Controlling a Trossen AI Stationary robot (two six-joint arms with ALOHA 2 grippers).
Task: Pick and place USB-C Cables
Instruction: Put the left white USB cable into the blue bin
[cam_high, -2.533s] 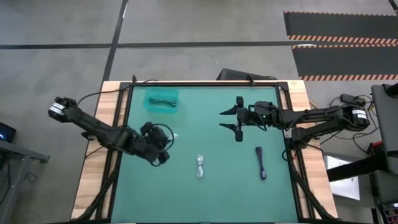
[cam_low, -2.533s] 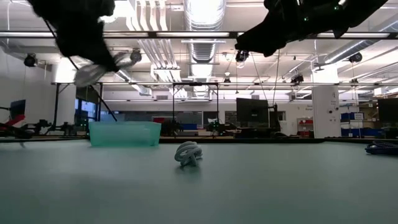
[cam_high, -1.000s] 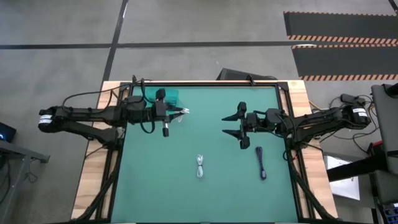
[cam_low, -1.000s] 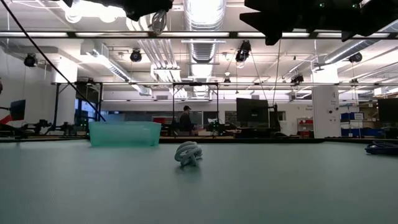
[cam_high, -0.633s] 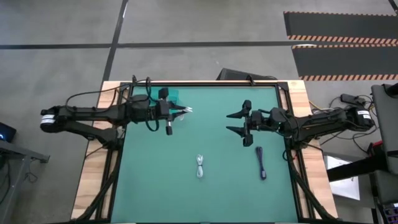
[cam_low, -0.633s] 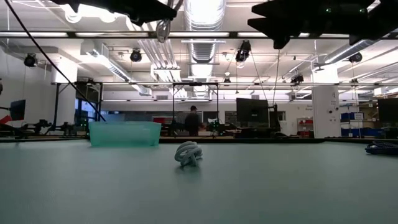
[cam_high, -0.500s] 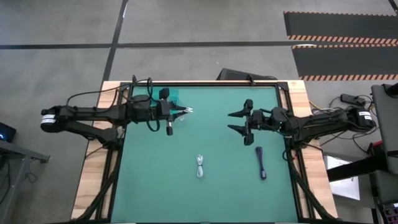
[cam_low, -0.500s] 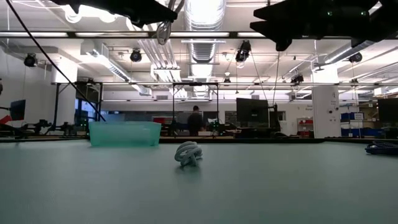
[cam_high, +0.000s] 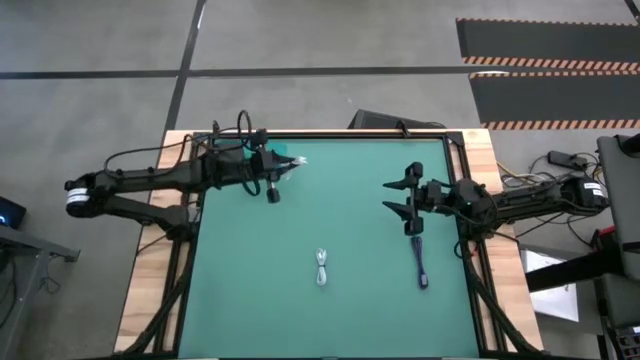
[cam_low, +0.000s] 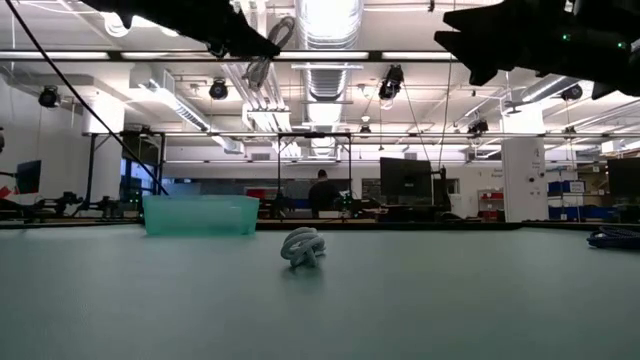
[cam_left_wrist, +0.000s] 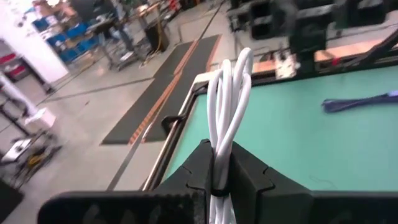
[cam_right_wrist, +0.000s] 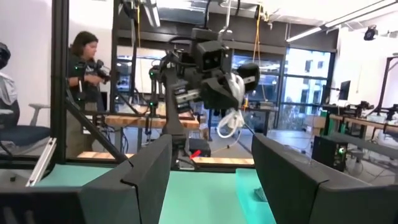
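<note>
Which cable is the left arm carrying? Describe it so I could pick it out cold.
On the green table, look to the far left corner, where the left gripper hangs above the teal bin. Pinched between its fingers is a white cable bundle, folded into long loops. It is the only cable off the table; the grey one and the dark one lie flat.

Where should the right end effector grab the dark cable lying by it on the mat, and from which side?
Grip the dark cable at mid-length, coming straight down from above. It lies flat as a thin straight bundle running toward and away from the table's front edge, so set the fingers across it, one on each long side. The right end effector is open, just beyond its far end.
</note>
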